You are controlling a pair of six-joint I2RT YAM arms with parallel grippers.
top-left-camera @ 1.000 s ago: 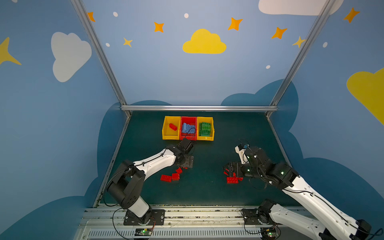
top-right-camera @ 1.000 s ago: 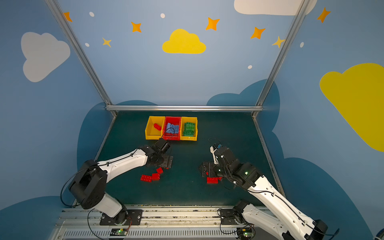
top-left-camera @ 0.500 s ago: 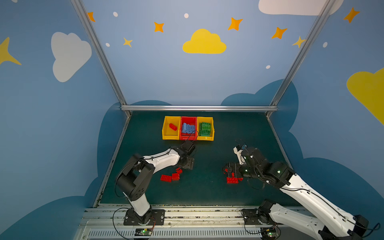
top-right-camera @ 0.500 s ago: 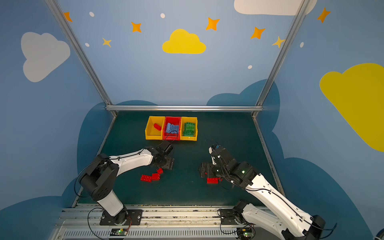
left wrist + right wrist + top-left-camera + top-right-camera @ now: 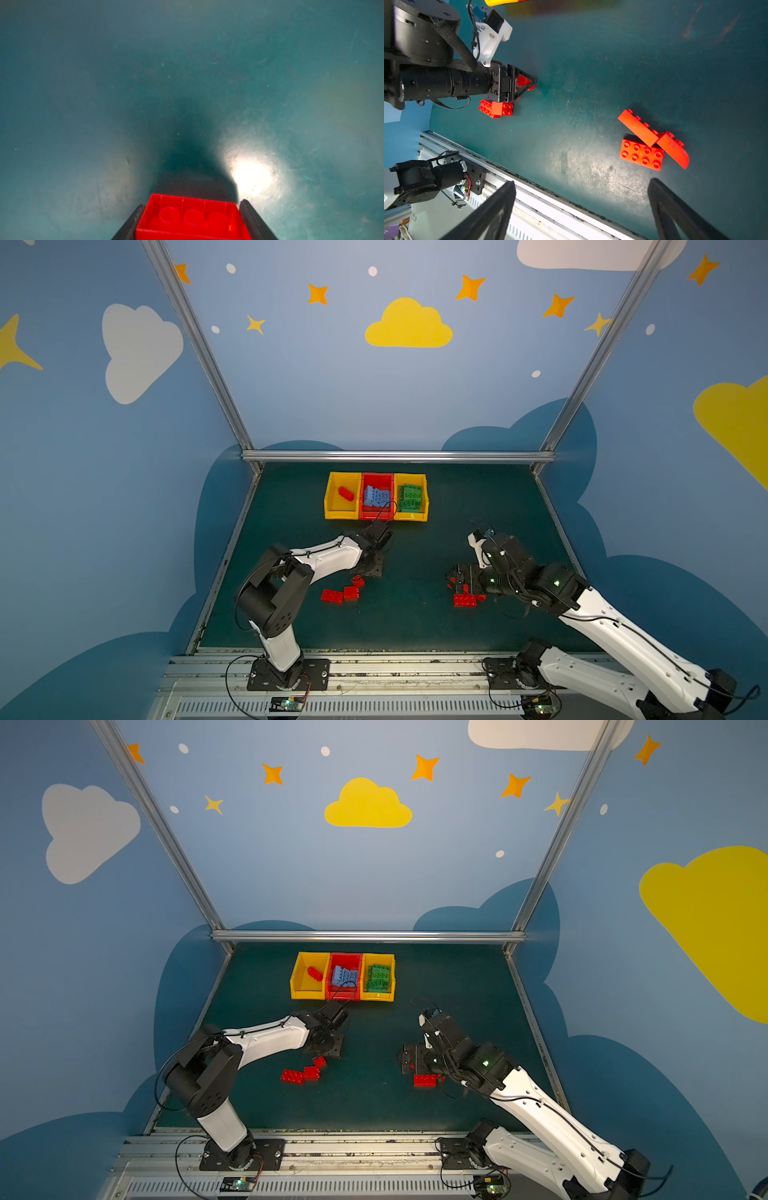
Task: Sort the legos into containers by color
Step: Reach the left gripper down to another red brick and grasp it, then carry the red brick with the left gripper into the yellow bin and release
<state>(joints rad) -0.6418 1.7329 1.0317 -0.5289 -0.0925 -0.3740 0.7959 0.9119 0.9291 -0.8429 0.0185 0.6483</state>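
Bins (image 5: 340, 515), 12 o'clock: blue legos (image 5: 376, 497), green legos (image 5: 411, 498) sorted, one red lego (image 5: 345, 493) in. I've yet to bin red cluster (image 5: 332, 596) at 7, red trio (image 5: 464, 600) at 5. Left hand (image 5: 192, 204) clamps a red brick (image 5: 193, 220); right hand (image 5: 581, 182) spread.

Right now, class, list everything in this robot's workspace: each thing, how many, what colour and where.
mat: one, dark green, under everything
bins: three, yellow-red-yellow, joined in a row at the far side
light blue bricks: several, light blue, in the middle one
green bricks: several, green, in the right-hand one
binned brick: one, red, in the left-hand one
loose bricks: at least two, red, left near side
heaped pieces: three, red, touching, right near side
left gripper: one, black fingers shut on a held brick, red
right gripper: one, black fingers open, empty
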